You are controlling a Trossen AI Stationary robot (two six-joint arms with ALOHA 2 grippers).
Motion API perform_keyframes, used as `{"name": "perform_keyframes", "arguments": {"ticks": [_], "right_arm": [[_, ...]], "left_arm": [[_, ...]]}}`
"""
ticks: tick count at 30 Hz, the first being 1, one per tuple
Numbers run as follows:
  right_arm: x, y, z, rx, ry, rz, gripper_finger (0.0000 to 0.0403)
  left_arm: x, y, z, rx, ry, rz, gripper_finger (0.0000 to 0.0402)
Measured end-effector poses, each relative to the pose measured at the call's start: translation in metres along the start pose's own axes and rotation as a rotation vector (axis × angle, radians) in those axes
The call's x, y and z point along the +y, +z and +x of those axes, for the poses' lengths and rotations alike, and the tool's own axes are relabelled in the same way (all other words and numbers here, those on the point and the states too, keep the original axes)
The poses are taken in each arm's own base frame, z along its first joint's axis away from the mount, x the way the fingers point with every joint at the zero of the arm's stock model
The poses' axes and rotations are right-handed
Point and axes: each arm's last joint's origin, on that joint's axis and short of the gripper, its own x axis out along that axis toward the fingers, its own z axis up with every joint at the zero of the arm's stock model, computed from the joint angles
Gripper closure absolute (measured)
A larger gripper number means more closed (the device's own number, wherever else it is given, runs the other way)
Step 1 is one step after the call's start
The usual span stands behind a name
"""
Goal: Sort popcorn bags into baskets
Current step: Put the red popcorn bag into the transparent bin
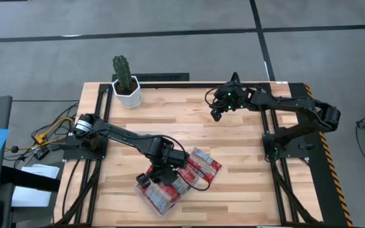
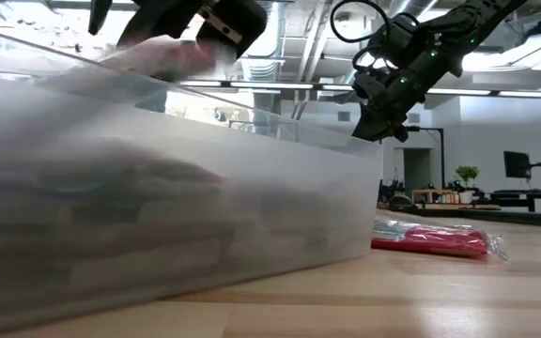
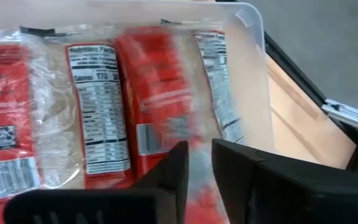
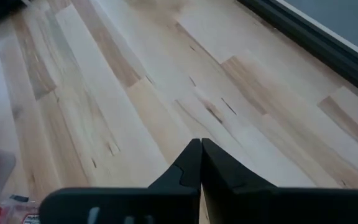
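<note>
Several bags (image 3: 98, 106) lie flat in the tray (image 3: 247, 25) right under our left gripper (image 3: 197, 165). Its fingers stand slightly parted, a red bag (image 3: 160, 87) apparently between them, grip unclear. We should release low, clear of the wall. Right gripper (image 4: 201, 163) waits well apart, fingers closed, empty.

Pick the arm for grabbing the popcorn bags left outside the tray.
Left. Its end effector hangs over the tray, right beside the loose popcorn bags on the table. The right end effector is shut, near the table's far edge, away from them.
</note>
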Motion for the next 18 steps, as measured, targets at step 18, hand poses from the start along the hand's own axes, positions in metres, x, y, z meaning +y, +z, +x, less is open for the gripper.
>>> {"name": "perform_keyframes", "arguments": {"ticks": [18], "right_arm": [[-0.005,-0.011,-0.001,0.115,-0.032,0.015,0.0368]], "left_arm": [[0.061,-0.034,-0.046,-0.066,0.24,-0.517,0.0251]]}}
